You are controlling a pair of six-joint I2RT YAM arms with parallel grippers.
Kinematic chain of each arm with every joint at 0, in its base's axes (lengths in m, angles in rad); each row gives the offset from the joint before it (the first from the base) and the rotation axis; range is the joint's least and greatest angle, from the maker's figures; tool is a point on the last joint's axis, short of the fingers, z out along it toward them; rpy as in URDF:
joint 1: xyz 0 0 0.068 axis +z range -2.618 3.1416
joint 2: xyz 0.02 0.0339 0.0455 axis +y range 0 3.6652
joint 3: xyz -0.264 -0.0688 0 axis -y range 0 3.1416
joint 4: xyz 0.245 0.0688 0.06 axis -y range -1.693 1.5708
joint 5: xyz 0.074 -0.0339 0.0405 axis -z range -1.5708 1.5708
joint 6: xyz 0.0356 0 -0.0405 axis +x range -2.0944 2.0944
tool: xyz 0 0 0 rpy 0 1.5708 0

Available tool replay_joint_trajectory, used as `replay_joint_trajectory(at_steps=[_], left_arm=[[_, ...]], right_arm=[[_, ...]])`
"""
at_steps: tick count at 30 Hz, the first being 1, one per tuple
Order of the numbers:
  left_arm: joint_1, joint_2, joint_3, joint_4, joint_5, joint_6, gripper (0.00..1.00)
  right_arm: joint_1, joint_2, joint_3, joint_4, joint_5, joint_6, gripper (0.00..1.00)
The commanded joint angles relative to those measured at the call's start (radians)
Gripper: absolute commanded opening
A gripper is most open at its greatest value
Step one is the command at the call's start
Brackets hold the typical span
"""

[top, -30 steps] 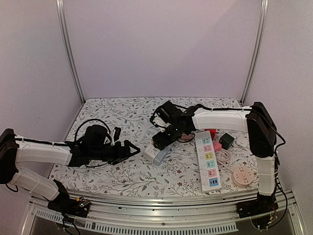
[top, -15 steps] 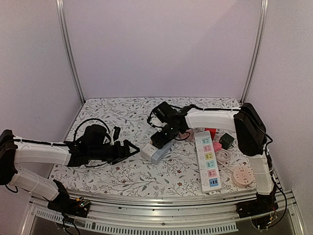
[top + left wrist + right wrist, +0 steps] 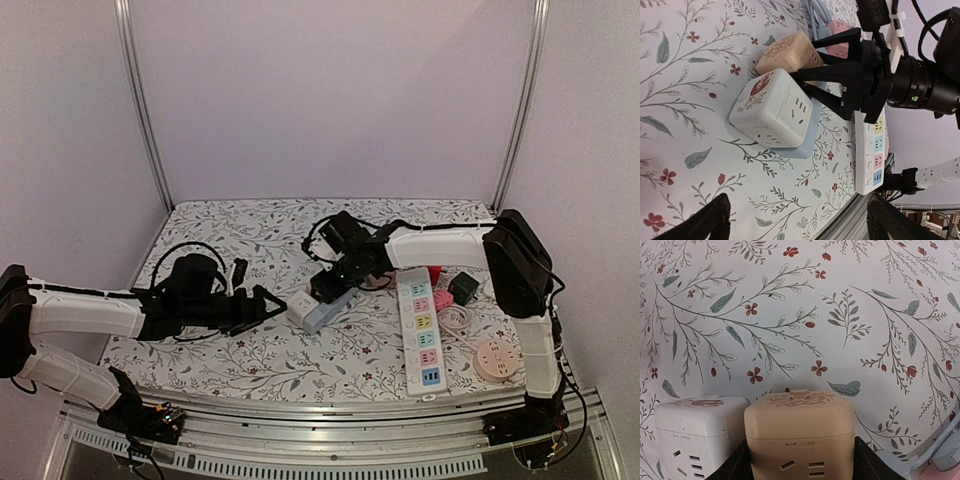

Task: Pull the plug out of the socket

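Observation:
A beige cube plug (image 3: 800, 430) and a white cube plug (image 3: 697, 432) sit side by side on a light-blue socket strip (image 3: 809, 136) in the middle of the table (image 3: 310, 312). My right gripper (image 3: 800, 462) is shut on the beige cube, one black finger on each side of it. This also shows in the left wrist view, where the beige cube (image 3: 790, 56) lies behind the white cube (image 3: 775, 112). My left gripper (image 3: 805, 225) is open and empty, low over the table just left of the white cube, and it also shows in the top view (image 3: 268, 305).
A long white strip with coloured sockets (image 3: 422, 330) lies right of the cubes. A round beige socket (image 3: 497, 360), a dark green cube (image 3: 462, 288) and red and pink cubes (image 3: 432, 272) are at the right.
My right gripper has dragged the blue strip with both cubes a little to the left, toward my left gripper. The left arm has hardly moved.

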Motion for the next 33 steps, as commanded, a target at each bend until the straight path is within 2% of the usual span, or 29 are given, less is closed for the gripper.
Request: replay_joint_trajectory(at_steps=[1,4,9,15,24,28,33], left_arm=[[0.01,0.012,-0.014,0.057,0.043,-0.006,0.93],[0.0,0.033,-0.017,0.121,0.07,-0.037,0.93],[-0.05,0.067,0.035,0.124,0.074,-0.025,0.93],[-0.084,0.09,0.07,0.109,0.069,-0.02,0.95],[-0.107,0.075,0.06,0.19,0.055,-0.076,0.95],[-0.109,0.075,0.045,0.21,0.03,-0.117,0.91],[-0.123,0.082,0.041,0.221,0.013,-0.143,0.68]], right_arm=[[0.002,-0.175,-0.183,0.232,-0.041,0.096,0.3],[0.011,-0.276,-0.312,0.359,-0.044,0.143,0.28],[0.043,-0.372,-0.389,0.44,-0.021,0.19,0.27],[0.073,-0.442,-0.433,0.477,-0.01,0.212,0.27],[0.121,-0.493,-0.479,0.484,0.008,0.191,0.27],[0.143,-0.528,-0.52,0.498,0.043,0.182,0.27],[0.164,-0.579,-0.575,0.506,0.062,0.181,0.27]])
